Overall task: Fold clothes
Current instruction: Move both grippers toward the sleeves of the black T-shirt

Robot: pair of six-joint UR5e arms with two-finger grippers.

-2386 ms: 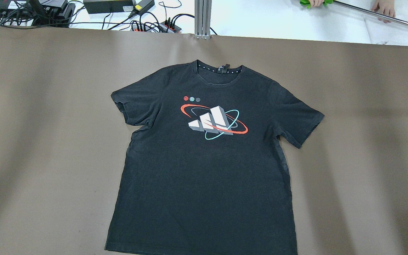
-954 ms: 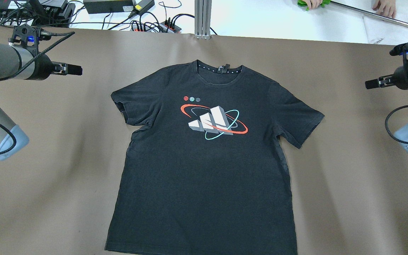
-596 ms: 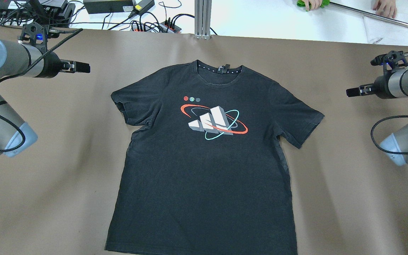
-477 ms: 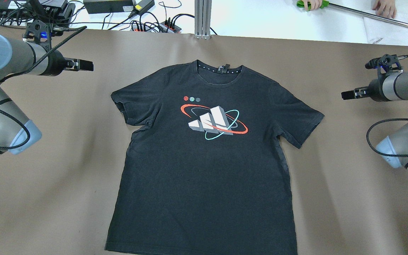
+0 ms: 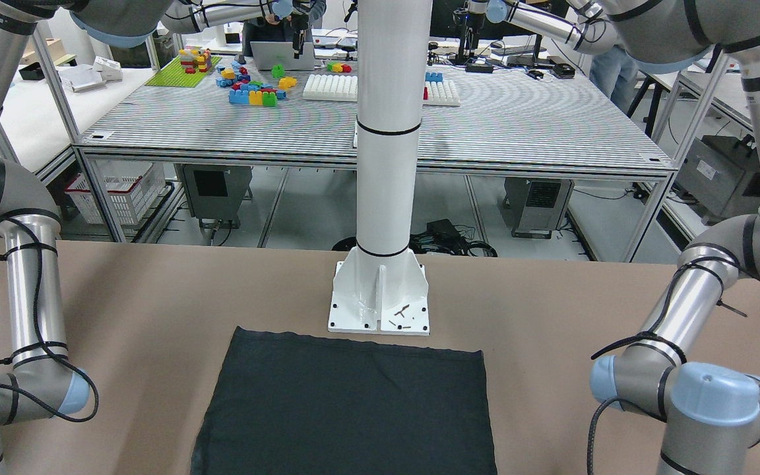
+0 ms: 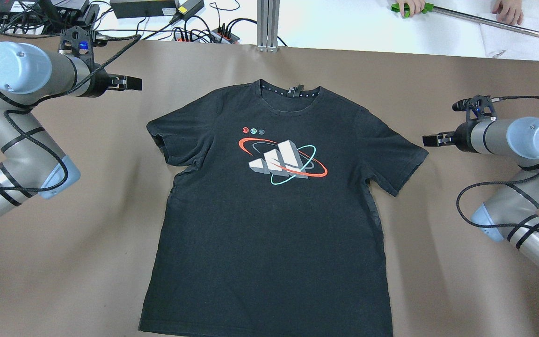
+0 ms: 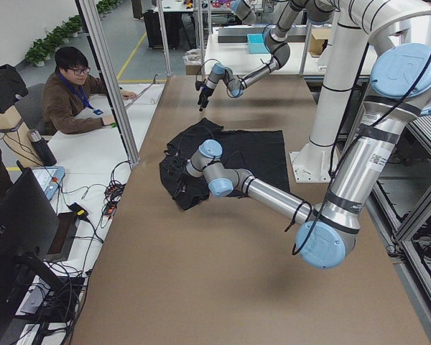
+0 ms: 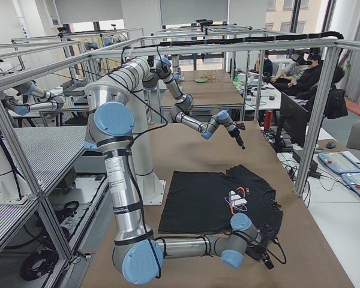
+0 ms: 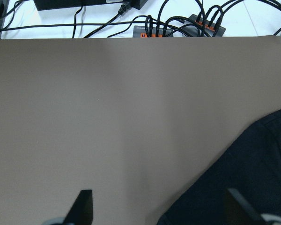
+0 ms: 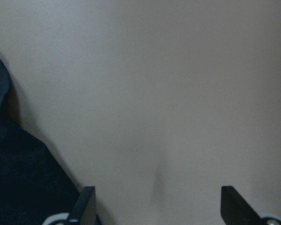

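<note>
Counter (image 6: 63,262): broad and brown-covered, it carries everything.
Clothes: one black T-shirt (image 6: 269,243) lies flat and face up at the counter's middle, not yet folded. Its collar (image 6: 289,96) points away from the robot. Its bottom hem lies near the white pole's base plate (image 5: 379,300).
Sleeves: the left sleeve (image 6: 171,140) is a little rumpled at the cuff. The right sleeve (image 6: 398,161) is spread flat.
Left claw (image 6: 131,84): released, with fingers wide apart in its wrist view. It sits over bare counter beyond the left sleeve, apart from the cloth.
Right claw (image 6: 431,139): released too, just beside the right sleeve's cuff. It does not seem to touch it.
Step in hand: probably the approach to a first pair of grasps at the sleeves or shoulders.
Doing it well: bring the left claw nearer its sleeve so both sides match. Lower each claw until one finger can slip under the edge. Pinch both layers of the thin cloth, not the counter's cover. Lift both sides evenly so the body stays flat.
Risk: the rumpled left cuff may bunch, or only its top layer may be caught.
</note>
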